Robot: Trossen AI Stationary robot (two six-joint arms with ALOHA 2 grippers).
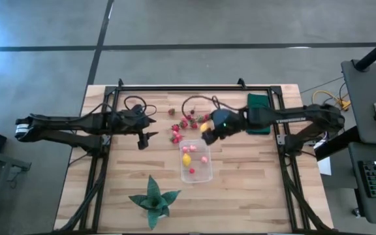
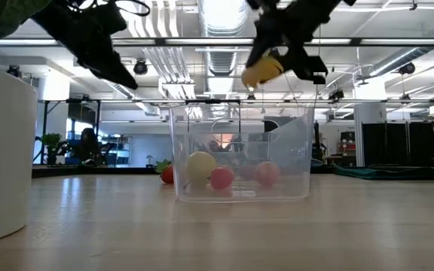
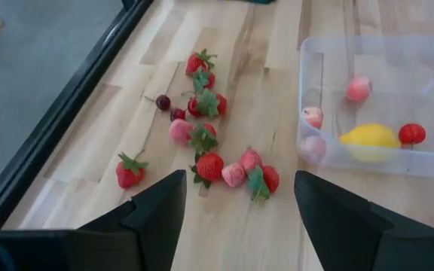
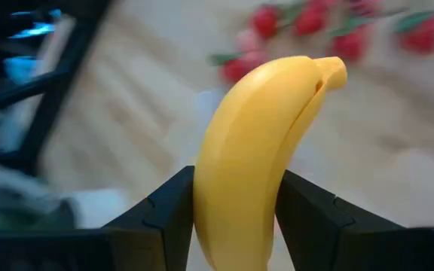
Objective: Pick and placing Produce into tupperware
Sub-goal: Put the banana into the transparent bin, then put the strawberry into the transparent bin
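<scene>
**Operator A:** Report the state of the right gripper (image 1: 209,132).

**Operator B:** Clamped on the banana (image 4: 258,154). Both fingers (image 4: 160,218) press against the fruit's sides, and its tip stands out well past them. In the low view the banana (image 2: 262,70) hangs in the air, above the rim of the container (image 2: 239,154) and clear of it.

**Operator A:** Position of the container relative to that gripper?

**Operator B:** Just beyond and below it. In the high view the clear container (image 1: 196,160) sits on the table (image 1: 253,189) directly past the fingertips, toward the near edge.

**Operator A:** Contents of the container?

**Operator B:** One lemon (image 3: 369,140) and several strawberries, among them a red one (image 3: 411,133) touching the lemon's end. The low view shows the lemon (image 2: 200,165) resting on the floor of the container.

**Operator A:** Loose fruit?

**Operator B:** A cluster of strawberries (image 1: 183,125) lies on the table beside the right gripper, between it and the left gripper (image 1: 146,138). A dark green pad (image 1: 258,112) lies behind the right gripper, under the arm.

**Operator A:** State of the left gripper?

**Operator B:** Released, holding nothing. Its fingers (image 3: 157,214) stand wide apart, above the table. The strawberry cluster (image 3: 209,162) lies just ahead of them, the container farther ahead to one side. A green spiky plant (image 1: 153,199) stands well apart from both grippers, at the table's near edge.
</scene>
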